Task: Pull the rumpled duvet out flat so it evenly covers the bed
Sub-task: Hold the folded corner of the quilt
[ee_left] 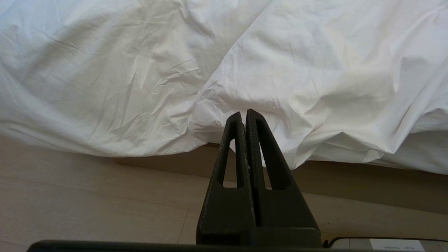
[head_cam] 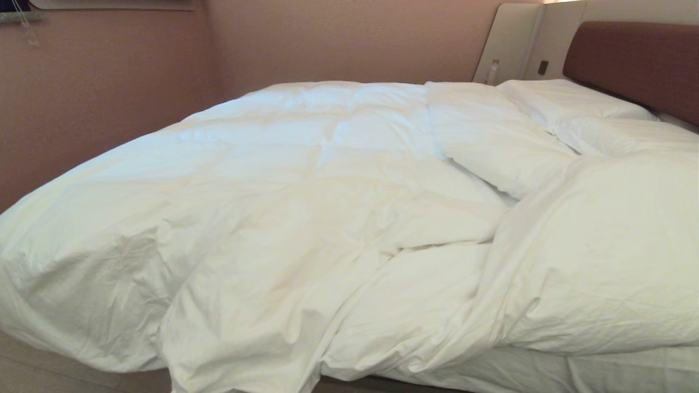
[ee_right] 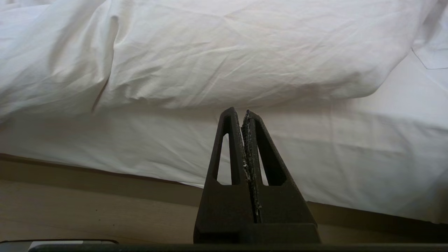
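- We see the duvet [head_cam: 306, 218] lying rumpled across the bed [head_cam: 546, 374], bunched along the bed's near edge and hanging over it.
- Left gripper [ee_left: 244, 115]: jaws pressed together, empty, low before the bed's near edge.
- Right gripper [ee_right: 241, 113]: likewise, before the bed's sheeted side.

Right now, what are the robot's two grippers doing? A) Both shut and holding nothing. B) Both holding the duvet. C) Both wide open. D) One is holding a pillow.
A: the left gripper and the right gripper are both shut with nothing between their fingers, short of the rumpled duvet on the bed.
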